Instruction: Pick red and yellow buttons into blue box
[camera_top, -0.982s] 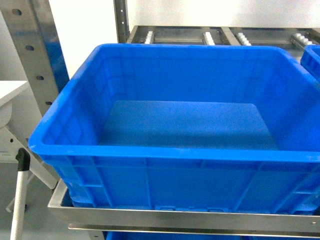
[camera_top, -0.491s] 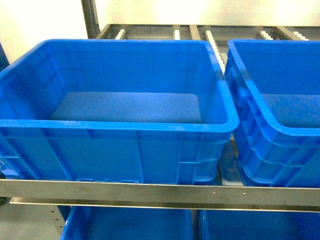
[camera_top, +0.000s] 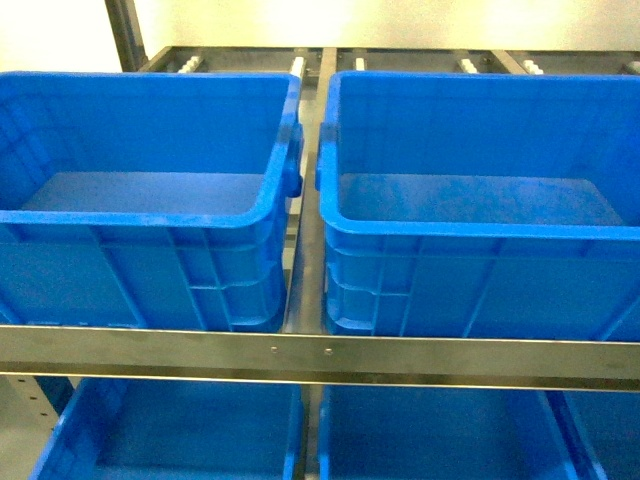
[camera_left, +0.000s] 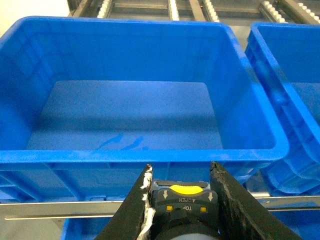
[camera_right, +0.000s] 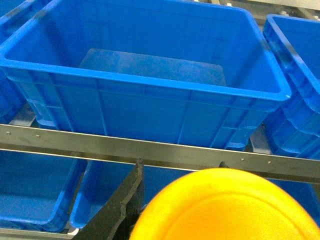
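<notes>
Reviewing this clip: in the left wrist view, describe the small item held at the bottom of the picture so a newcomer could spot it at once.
Start at the big blue crate on the metal shelf rail, then drop to the bottom edge, where the left gripper has its two dark fingers around a yellow button. Among all the blue, it alone shows a yellow cap, on a dark body printed with arrows and "OPEN".

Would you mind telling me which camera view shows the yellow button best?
The right wrist view: the yellow button fills the foreground between the right claw's fingers. The left wrist view shows another yellow-capped button in the left claw; the head view shows none.
</notes>
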